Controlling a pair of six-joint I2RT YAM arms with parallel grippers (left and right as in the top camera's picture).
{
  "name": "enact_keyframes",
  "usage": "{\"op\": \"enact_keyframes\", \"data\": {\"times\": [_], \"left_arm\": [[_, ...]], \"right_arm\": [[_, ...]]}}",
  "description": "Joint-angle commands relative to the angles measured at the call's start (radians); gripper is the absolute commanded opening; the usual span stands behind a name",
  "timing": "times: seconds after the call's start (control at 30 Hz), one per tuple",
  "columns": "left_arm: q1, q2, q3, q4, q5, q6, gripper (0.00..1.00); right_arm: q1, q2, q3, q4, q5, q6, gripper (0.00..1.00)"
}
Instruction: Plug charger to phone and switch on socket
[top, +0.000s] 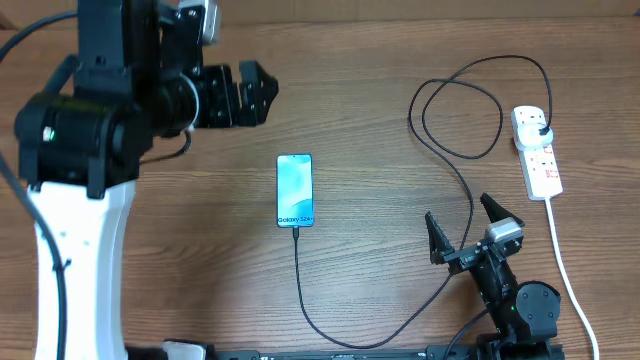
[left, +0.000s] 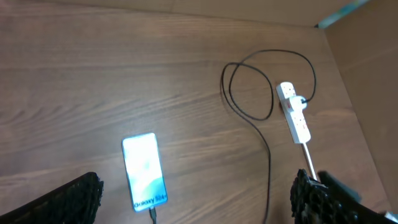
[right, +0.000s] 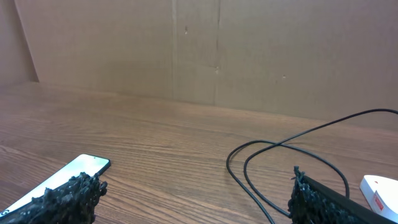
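The phone (top: 295, 190) lies flat mid-table, its light-blue screen lit. It also shows in the left wrist view (left: 144, 172) and the right wrist view (right: 69, 175). The charger cable (top: 300, 290) runs from the phone's near end, loops right (left: 249, 87) and ends in a white plug (top: 541, 130) seated in the white socket strip (top: 538, 152). My left gripper (top: 252, 95) is open and empty, high at the upper left of the phone. My right gripper (top: 462, 230) is open and empty near the front, left of the socket's white cord.
The socket's thick white cord (top: 565, 260) runs down the right side toward the front edge. A cardboard wall (right: 217, 50) stands behind the table. The cable loops (right: 273, 162) lie behind my right gripper, left of the strip.
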Motion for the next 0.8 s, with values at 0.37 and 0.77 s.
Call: {"op": "enact_keyframes", "data": {"times": [0.37, 0.77], "left_arm": [[0.01, -0.487, -0.727, 0.213, -0.246, 0.027, 1.0], [0.01, -0.929, -1.295, 0.685, -0.319, 0.189, 0.99]], "right_arm": [[-0.002, -0.009, -0.011, 0.005, -0.004, 0.003, 1.0], [-0.002, -0.009, -0.011, 0.005, -0.003, 0.003, 1.0]]}}
